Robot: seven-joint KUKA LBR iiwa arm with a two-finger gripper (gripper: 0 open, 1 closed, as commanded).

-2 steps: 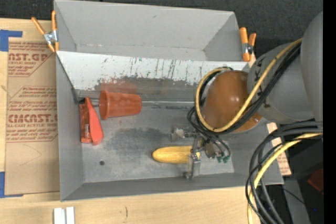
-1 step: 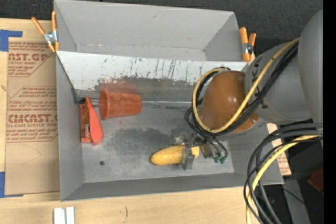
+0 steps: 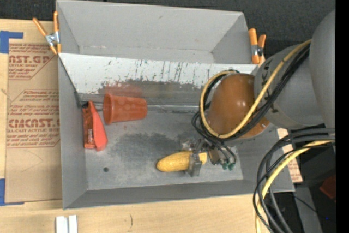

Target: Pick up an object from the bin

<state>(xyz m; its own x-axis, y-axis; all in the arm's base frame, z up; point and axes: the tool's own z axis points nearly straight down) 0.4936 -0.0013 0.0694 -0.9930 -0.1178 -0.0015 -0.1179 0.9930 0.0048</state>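
A yellow corn cob [image 3: 173, 162] lies on the bin floor near the front, right of the middle. My gripper [image 3: 193, 160] is down at the cob's right end, with one finger on the far side and one on the near side. The fingers are shut against the cob, and a bit of yellow shows past them to the right. The cob still rests on the floor. A red-orange cup [image 3: 125, 108] lies on its side further back and to the left, apart from the gripper.
An orange and red flat tool [image 3: 93, 127] lies along the bin's left wall. The arm, with its brown dome and looped cables, covers the bin's right side. Bare floor lies between the cup and the cob.
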